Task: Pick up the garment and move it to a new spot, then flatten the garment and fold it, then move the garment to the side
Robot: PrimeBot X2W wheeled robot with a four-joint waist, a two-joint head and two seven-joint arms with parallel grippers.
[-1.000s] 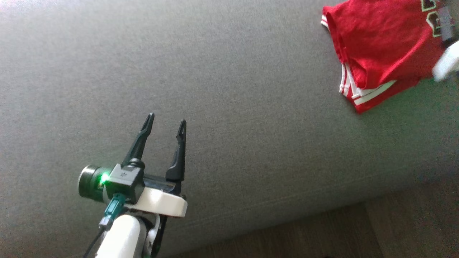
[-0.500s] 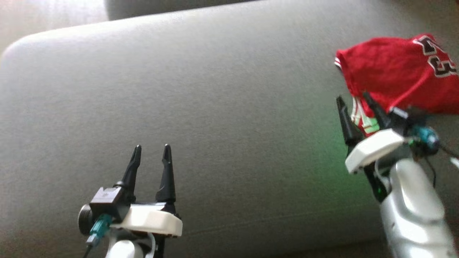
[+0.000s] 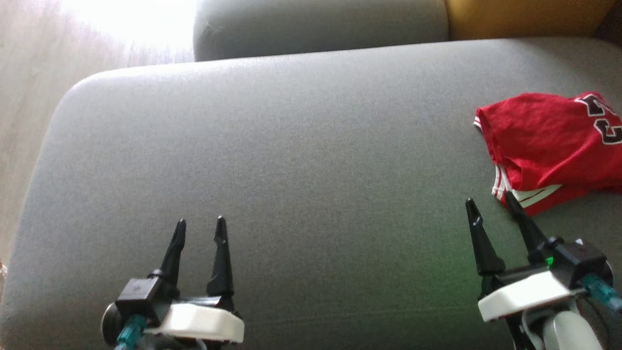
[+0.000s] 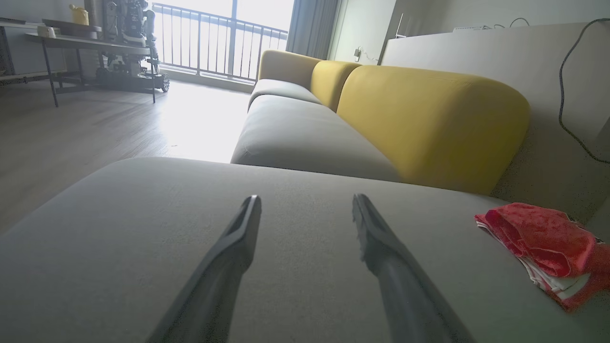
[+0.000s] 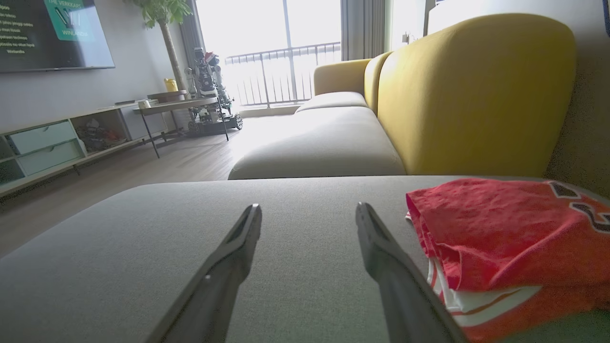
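We take the grey seat cushion [image 3: 291, 146] as our reference. The garment [image 3: 539, 141], a red jersey loosely doubled over on itself, lies on the cushion's right-hand part, toward the back where the yellow backrest [image 3: 525, 17] rises. It runs off the head view's right edge, so we cannot see its whole outline. What we do see stretches along the cushion's length, with the white-striped hem [image 3: 505, 187] as the corner closest to the cushion's front edge.

Both tools hover low over the cushion's front part, fingers spread wide with nothing between them. The left tool [image 3: 200, 220] is over the cushion's left half, well apart from the garment. The right tool [image 3: 489, 198] is over the cushion's right half, and its fingers point toward the cushion's back. The garment lies just ahead of those fingers and to their right. In the right wrist view its right-hand finger runs alongside the striped hem; whether it touches the cloth we cannot tell.

With the garment already folded and set aside, we judge that no further reach for it is needed. The cloth sits off the right tool's line to the right, not between the fingers. We would therefore draw both open tools back toward the cushion's front edge, leaving the garment where it lies.
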